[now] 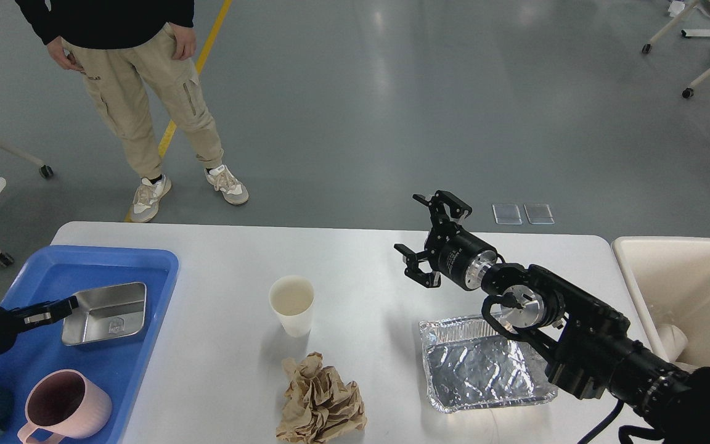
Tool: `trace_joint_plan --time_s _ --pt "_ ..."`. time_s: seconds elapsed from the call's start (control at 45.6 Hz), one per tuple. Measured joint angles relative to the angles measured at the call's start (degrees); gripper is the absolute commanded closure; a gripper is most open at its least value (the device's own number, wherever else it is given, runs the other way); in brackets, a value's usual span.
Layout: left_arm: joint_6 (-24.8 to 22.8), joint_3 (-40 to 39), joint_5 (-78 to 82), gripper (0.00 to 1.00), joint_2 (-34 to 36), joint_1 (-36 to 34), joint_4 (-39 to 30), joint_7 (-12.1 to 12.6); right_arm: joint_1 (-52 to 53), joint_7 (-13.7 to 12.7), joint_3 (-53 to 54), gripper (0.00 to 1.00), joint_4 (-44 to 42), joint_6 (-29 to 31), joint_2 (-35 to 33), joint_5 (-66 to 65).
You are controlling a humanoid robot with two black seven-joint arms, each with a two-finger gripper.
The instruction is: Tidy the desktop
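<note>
The desktop (355, 259) spans my view. At its left edge, the blue tray (145, 262) holds a steel pan (105, 320) and two mugs (65, 407). My right gripper (432, 237) is spread wide, empty; my left gripper (53, 308) cannot be judged.

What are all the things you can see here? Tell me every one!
desktop: one, white, fills the middle
tray: one, blue, desktop's left end
metal pan: one, silver, in the tray
mugs: two, one pink, one teal, in the tray's near part
paper cup: one, white, upright, mid-desktop
crumpled paper: one, brown, nearer than the cup
foil tray: one, silver, right of the paper
bin: one, beige, right edge
person: one, beige trousers, beyond the desktop
left gripper: black, at the pan's edge
right gripper: black, open, above the desktop
</note>
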Motion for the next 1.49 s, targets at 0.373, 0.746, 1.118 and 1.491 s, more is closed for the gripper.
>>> trace_joint_plan --time_s 0.373,0.746,1.118,1.491 --pt "-12.96 -0.18 -13.39 0.14 -5.69 -8.81 -0.87 4.20 0.10 0.01 -0.10 0.00 0.09 -0.23 -0.25 -0.04" --pt "-13.03 -9.65 -19.48 0.10 -8.63 -10.80 -16.38 4.72 -0.03 -0.02 -0.35 0.00 -0.04 -0.54 -0.94 -0.55" --pt "-13.51 -34.77 -20.86 0.04 -2.13 3.90 -35.64 3.74 -0.43 -0.03 -0.43 0.00 -0.15 -0.98 -0.90 -1.43" --pt "-11.96 -52.97 -20.81 0.03 -1.51 17.67 -43.38 2.28 -0.97 -0.03 -0.52 0.00 0.00 -1.11 -1.90 -2.47"
